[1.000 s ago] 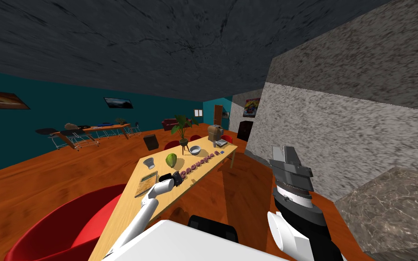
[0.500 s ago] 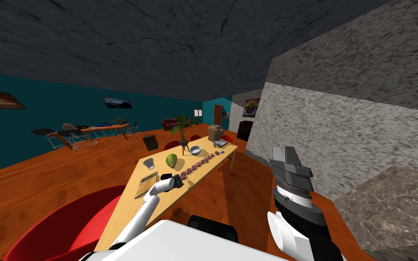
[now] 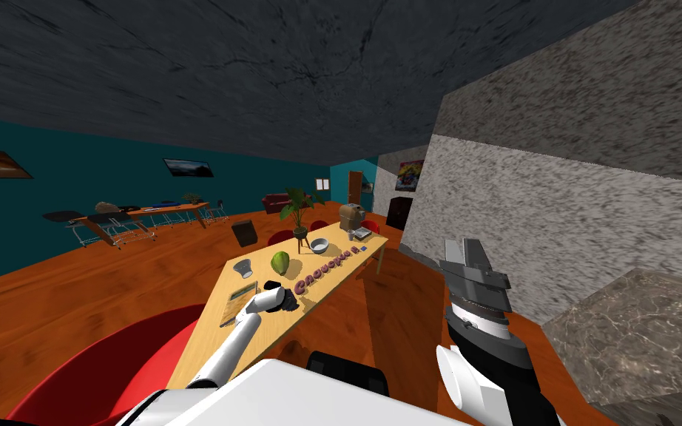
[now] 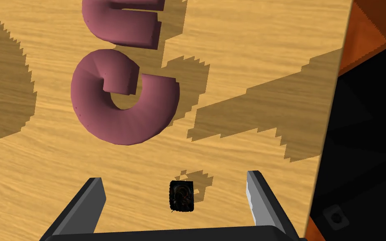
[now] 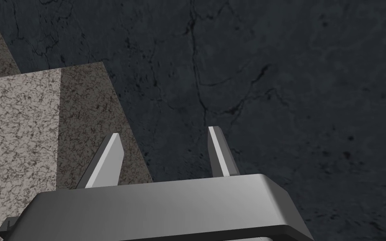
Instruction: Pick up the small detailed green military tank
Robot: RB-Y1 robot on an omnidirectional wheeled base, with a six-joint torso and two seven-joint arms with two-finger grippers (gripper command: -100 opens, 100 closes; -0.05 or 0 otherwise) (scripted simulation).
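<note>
A tiny dark, near-black tank [image 4: 181,196] sits on the light wooden table [image 4: 250,50], close to the dark body of my left gripper [image 4: 174,176]. That gripper is open; its fingers stand apart on either side of the tank without touching it. Just beyond lie thick pink letters [image 4: 123,104]. In the head view the left gripper [image 3: 279,299] hangs over the table's near part, beside the row of pink letters [image 3: 323,270]. My right gripper [image 3: 471,253] is raised at the right, open [image 5: 164,133] and empty.
On the long table [image 3: 206,333] lie a flat book [image 3: 238,302], a grey bowl [image 3: 243,266], a green round thing [image 3: 280,261], a potted plant [image 3: 299,211] and a white bowl [image 3: 319,244]. A red chair [image 3: 110,370] stands at its near left. The table edge [image 4: 330,125] runs close to the tank.
My left hand has drawn back along the table towards me by a little. The head view has turned slightly. The right arm has stayed still.
</note>
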